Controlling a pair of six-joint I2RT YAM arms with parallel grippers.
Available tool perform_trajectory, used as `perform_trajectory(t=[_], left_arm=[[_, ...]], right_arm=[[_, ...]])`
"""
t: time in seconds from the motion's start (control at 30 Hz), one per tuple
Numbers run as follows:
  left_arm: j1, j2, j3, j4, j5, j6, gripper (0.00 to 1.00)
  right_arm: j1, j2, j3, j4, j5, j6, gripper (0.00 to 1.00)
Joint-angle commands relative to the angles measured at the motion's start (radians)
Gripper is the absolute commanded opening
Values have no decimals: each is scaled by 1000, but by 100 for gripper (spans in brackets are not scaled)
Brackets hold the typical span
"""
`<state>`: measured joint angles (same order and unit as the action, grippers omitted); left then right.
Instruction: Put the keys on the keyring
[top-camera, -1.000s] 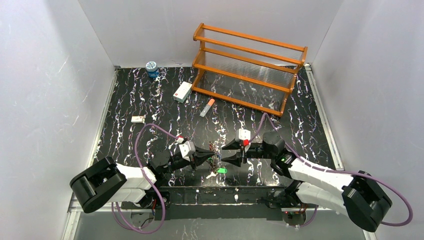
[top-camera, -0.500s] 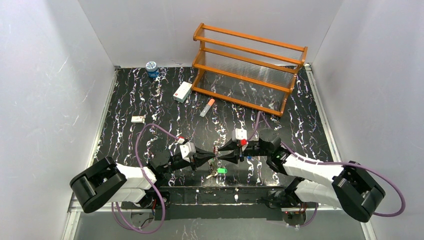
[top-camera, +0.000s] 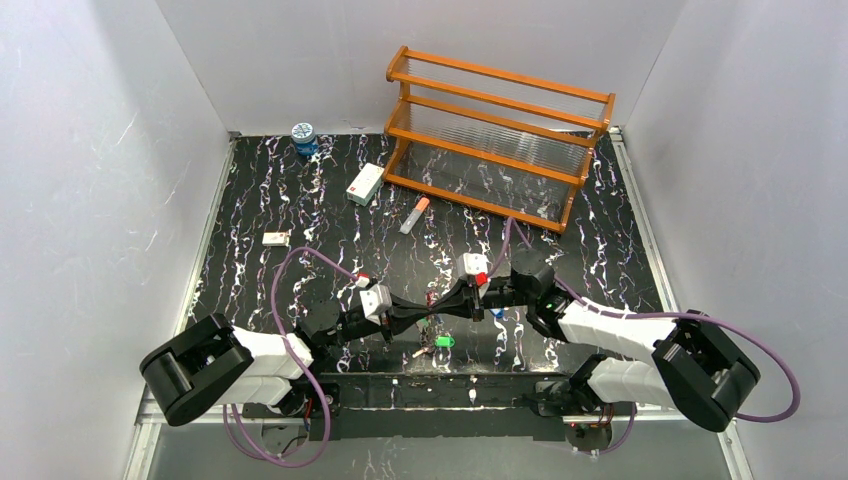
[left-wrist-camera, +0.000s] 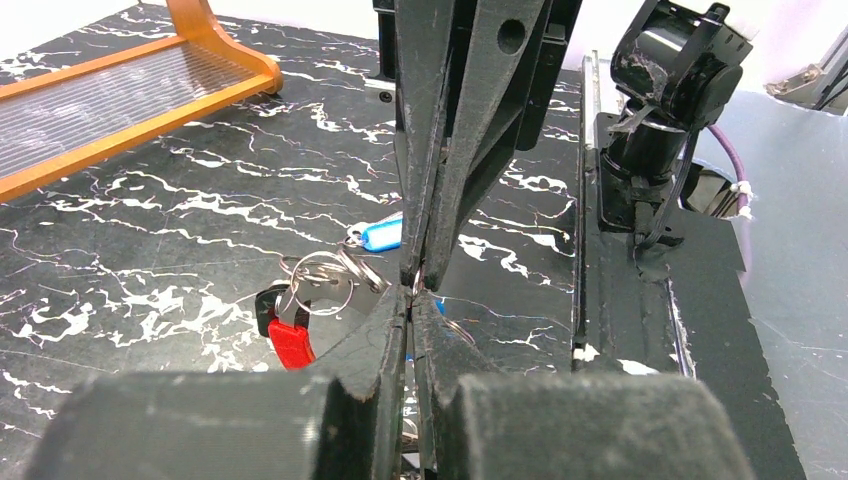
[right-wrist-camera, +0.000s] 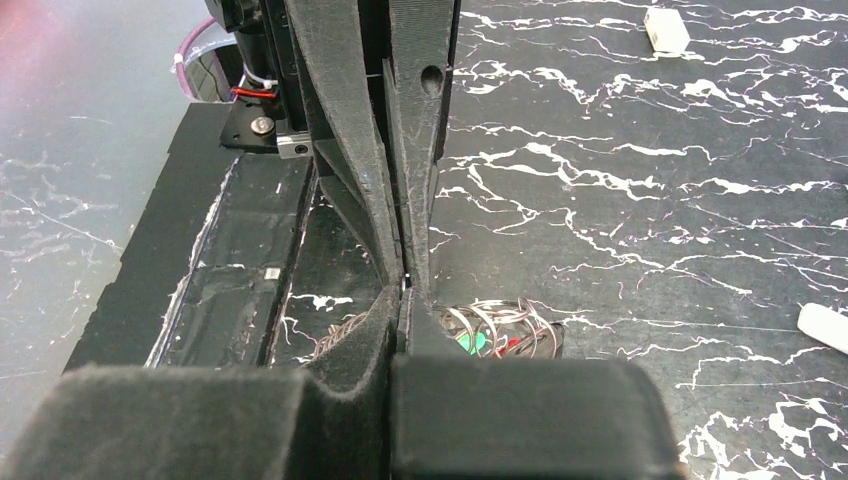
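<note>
Top external view, with both wrist views: the left gripper (top-camera: 426, 309) and the right gripper (top-camera: 441, 306) met tip to tip over the near part of the black marbled table (top-camera: 300, 200). Their long axes ran along one left-to-right line. The right jaws were pressed together, the left jaws still slightly open. Whether a strand of wire was pinched at the meeting point could not be resolved.

The keys lay bunched directly under that point. A green-headed key (top-camera: 443, 341) showed just on the base side of the tips in the overhead picture. The left wrist view showed a blue-headed key (left-wrist-camera: 382, 235) and a red head (left-wrist-camera: 292, 343) to the rack side of the finger line. The keyring (right-wrist-camera: 500, 318) appeared as thin silvery loops tangled among the keys, low beside the right fingers. Its strands could not be told from the keys' own small rings.

Neither arm was nearer, since the bunch sat beneath the shared tip point, within equal reach of both. Judged from this, the threading step was in hand but not complete. The next move would turn on one claw steadying the loop while the other brought a key's hole in line with the wire. A slip there would drop the bunch flat on the table.
</note>
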<state>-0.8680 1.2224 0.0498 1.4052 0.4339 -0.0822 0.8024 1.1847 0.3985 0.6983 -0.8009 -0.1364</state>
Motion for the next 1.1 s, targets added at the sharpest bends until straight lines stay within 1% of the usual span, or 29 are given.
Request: perform_trajectory(t=[0.0,0.17,0.2,0.27,0.37,0.5,0.67,0.77,1.07], left_arm=[[-3,-3,32,34,6,10,0],[-2,4,33,34,-2,16,0],[-3,7,33,34,-4,16,3],[-3,12,30,32,-13,23,14],[-3,10,24,17,-35,37,27],[-3,5,28,-30,-57,62,35],[-3,12,47,-89,-57,78,36],[-3,22,56,-113,-51,114,36],[-3,86,96,-173,30,142,36]], right_arm=[[1,-14,56,-35,-17,-28,1],[1,-33,74,-153,11,-75,1],[1,-39,74,-173,19,-86,1],[1,-50,78,-234,41,-108,1],[1,-65,106,-361,74,-157,1],[1,-71,140,-520,134,-210,1],[1,-24,198,-653,212,-207,1],[3,24,235,-726,240,-207,1],[30,86,287,-761,256,-249,1]])
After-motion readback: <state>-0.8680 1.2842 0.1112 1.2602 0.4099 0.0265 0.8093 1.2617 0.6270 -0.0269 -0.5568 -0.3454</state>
